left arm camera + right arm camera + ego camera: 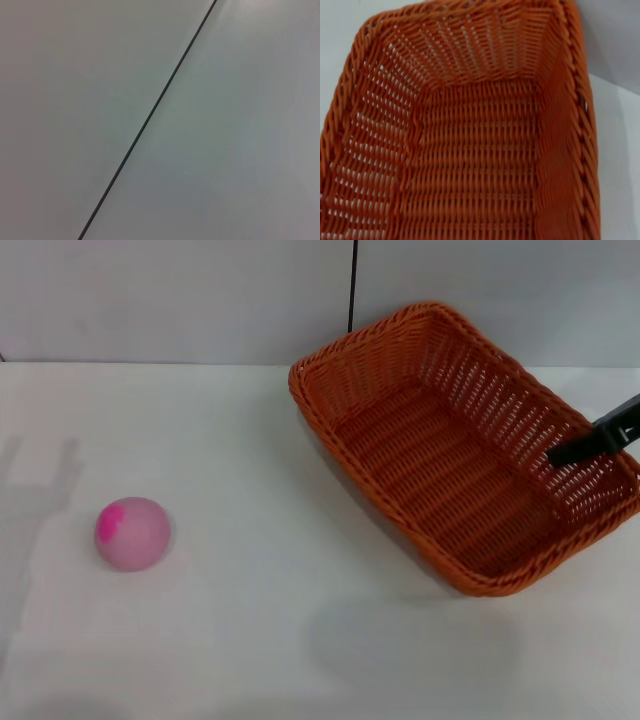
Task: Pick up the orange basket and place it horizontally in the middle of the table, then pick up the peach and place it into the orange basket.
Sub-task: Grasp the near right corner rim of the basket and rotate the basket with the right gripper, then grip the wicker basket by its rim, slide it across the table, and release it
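Right gripper [585,445] is open over the woven orange wicker basket's [440,470] right wall; a tilted, one-sided hold would risk slipping or swinging.

Only the right end effector [597,443] shows — a dark finger reaching in from the right, open.

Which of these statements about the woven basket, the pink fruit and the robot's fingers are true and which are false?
1. The orange woven wicker basket is empty. True.
2. The small round pale-pink peach lies inside the basket. False: it sits on the plain white table, apart from it, on the robot's left.
3. The right gripper reaches over the basket's right wall. True.
4. The basket lies square to the table edge. False: it sits at an angle.
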Motion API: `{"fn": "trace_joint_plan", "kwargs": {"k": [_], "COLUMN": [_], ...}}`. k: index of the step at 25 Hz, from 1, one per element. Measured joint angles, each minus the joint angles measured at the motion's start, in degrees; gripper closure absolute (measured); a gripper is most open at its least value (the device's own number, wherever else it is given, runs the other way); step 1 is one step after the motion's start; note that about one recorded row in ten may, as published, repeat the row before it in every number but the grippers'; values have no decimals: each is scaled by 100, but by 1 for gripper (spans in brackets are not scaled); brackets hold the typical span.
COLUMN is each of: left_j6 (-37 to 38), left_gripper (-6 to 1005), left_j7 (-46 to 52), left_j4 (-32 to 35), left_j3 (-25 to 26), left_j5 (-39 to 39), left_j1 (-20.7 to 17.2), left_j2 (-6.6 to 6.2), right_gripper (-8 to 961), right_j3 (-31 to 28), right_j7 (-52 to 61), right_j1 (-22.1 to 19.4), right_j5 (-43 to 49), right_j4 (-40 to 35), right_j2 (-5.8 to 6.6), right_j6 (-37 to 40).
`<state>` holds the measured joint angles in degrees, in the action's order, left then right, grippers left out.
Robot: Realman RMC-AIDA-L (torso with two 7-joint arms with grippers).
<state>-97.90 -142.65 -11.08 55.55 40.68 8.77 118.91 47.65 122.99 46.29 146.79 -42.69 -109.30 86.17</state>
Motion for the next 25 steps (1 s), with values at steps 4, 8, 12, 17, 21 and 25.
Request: {"fn": "trace_joint_plan", "kwargs": {"k": [4, 8, 12, 17, 21, 25], "left_j6": [18, 37, 53, 54, 54, 54], "left_gripper": [168, 167, 167, 168, 169, 168], "left_j7": [0, 0, 0, 0, 0, 0], "left_j4": [0, 1, 1, 1, 1, 1], "left_j3": [0, 0, 0, 0, 0, 0], "left_j5": [1, 1, 1, 3, 8, 26], "left_j1": [2, 2, -7, -13, -16, -16], "left_j2": [0, 0, 0, 0, 0, 0], "right_gripper": [463, 675, 787, 787, 787, 787], "right_j3": [14, -21, -67, -421, -787, -805], "right_j7": [-49, -84, -166, -590, -1068, -1138], "right_j1": [-27, -68, -90, -132, -326, -437], "right_j5": [0, -18, -51, -339, -1448, -2089], "right_j4": [50, 12, -3, -139, -263, -264], "right_j2": [-7, -7, -7, 19, 283, 494], "right_j6": [-53, -61, -52, 301, 1066, 1349]}}
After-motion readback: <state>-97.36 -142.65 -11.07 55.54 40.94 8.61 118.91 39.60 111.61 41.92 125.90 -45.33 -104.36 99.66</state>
